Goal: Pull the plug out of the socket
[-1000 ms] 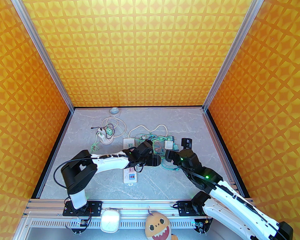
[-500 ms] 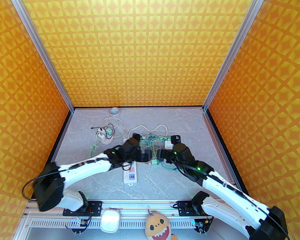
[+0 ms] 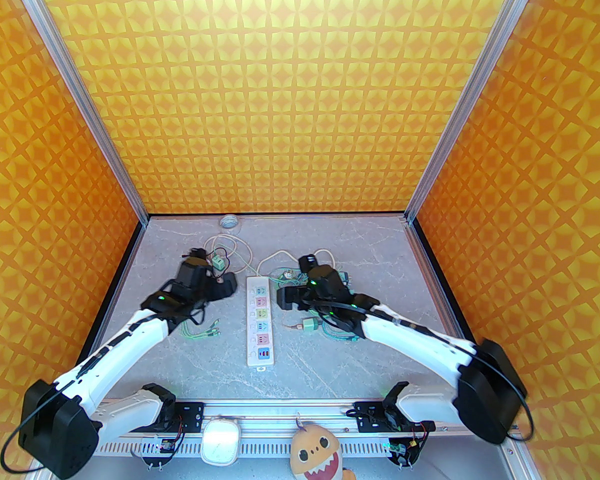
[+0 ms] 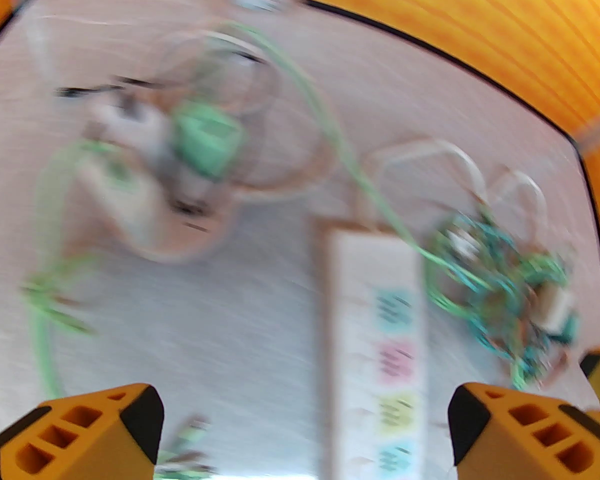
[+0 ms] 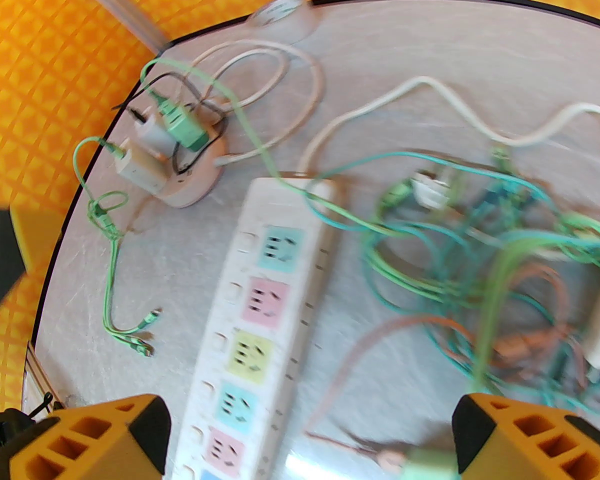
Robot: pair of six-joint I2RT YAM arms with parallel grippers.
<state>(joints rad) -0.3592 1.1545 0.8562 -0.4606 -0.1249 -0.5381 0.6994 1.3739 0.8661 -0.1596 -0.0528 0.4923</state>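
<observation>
**Left pincer** (image 4: 302, 430): released, its orange fingers (image 4: 80, 433) spread wide with nothing between them. In the top view it hangs over the far-left part of the table (image 3: 330, 373), partly covering the round socket base (image 5: 190, 188). The left wrist view is blurred.

**Round socket base:** it sits far left on the table. A green plug (image 5: 185, 128) is seated in it, just beside two white adapters (image 5: 142, 170). A thin green cable (image 5: 107, 268) runs from one adapter toward the near side, and its ends lie on the table left of the power strip.

**Power strip** (image 3: 260, 318): it lies lengthwise, near to far, at the table's middle. The coloured sockets that show are all empty. Its white cord (image 5: 430, 88) loops away from the far end.

**Right pincer** (image 5: 310, 435): released, fingers wide apart and empty, hanging just right of the strip's far half.

**Loose green plug** (image 3: 310, 324): it lies on the table right of the strip, on the near side of the right pincer, plugged into nothing.

**Cable tangle** (image 5: 455, 248): green, teal and orange leads are heaped right of the strip.
</observation>
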